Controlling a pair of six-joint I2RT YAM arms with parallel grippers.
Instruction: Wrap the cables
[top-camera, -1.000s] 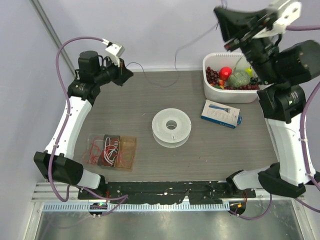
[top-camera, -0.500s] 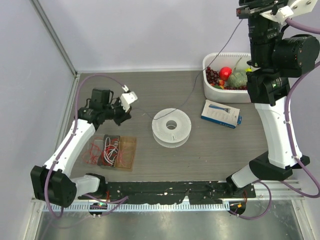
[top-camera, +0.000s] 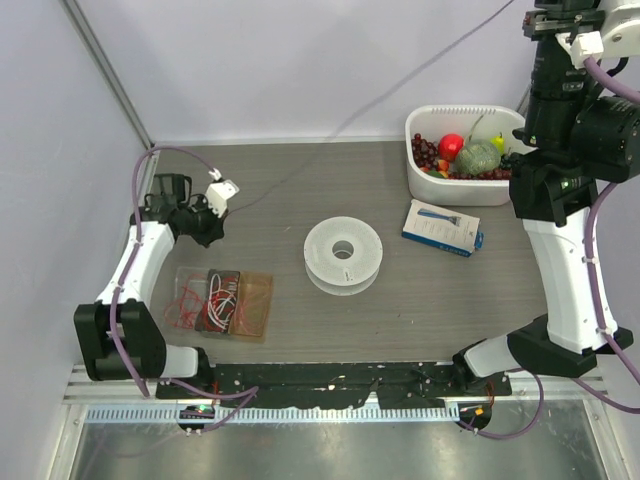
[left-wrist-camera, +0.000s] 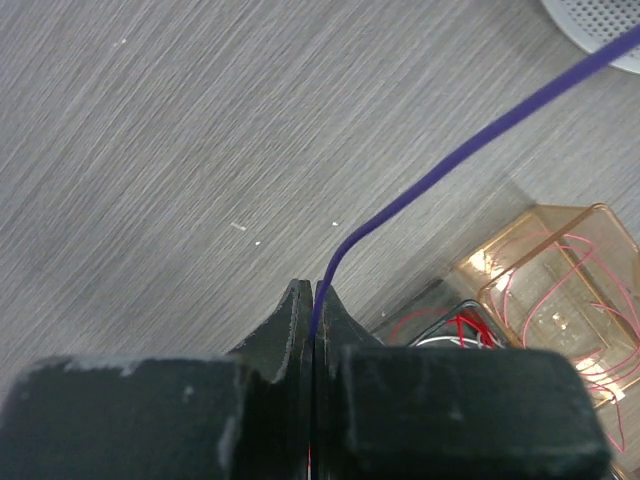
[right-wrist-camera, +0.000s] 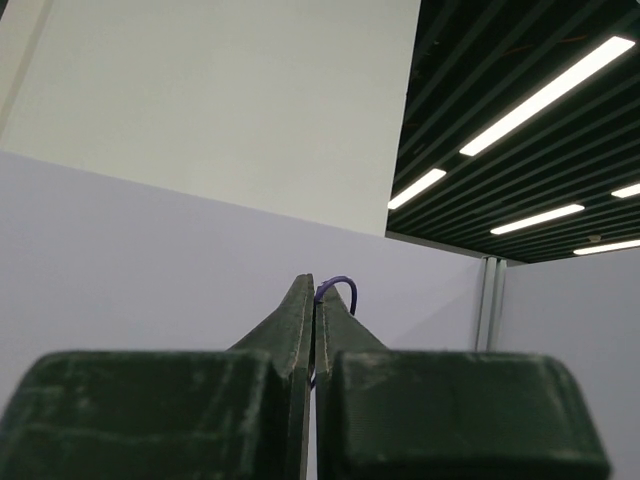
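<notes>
Containers first. There's a white bin (top-camera: 432, 186) at about 1 o'clock from the spool (top-camera: 322, 252), and it's full of fake-looking fruit: dark red grapes (top-camera: 428, 152), a red round one (top-camera: 451, 145) and a knobbly green one (top-camera: 480, 158). At 8 o'clock from the spool there's a clear orange-tinted case (top-camera: 256, 296) lying flat on the bench (top-camera: 400, 320), with a tangle of thin red and white wires (top-camera: 218, 300) in it. A small blue-and-white box (top-camera: 441, 227) lies at 2 o'clock from the spool, just beside the bin.

Now the cable (left-wrist-camera: 480, 146). It's one really thin strand, dark grey from overhead but clearly purple up close. It isn't on the spool at all as far as I can see. It's strung through the air, running from the left claw (left-wrist-camera: 313, 300) at 10 o'clock from the spool up to the right claw (right-wrist-camera: 314, 292), which is lifted way off the bench at 1 o'clock.

Both claws are squeezed fully together on it. On the left the strand curves out from between the tips. On the right only a tiny loop pokes out above them.
</notes>
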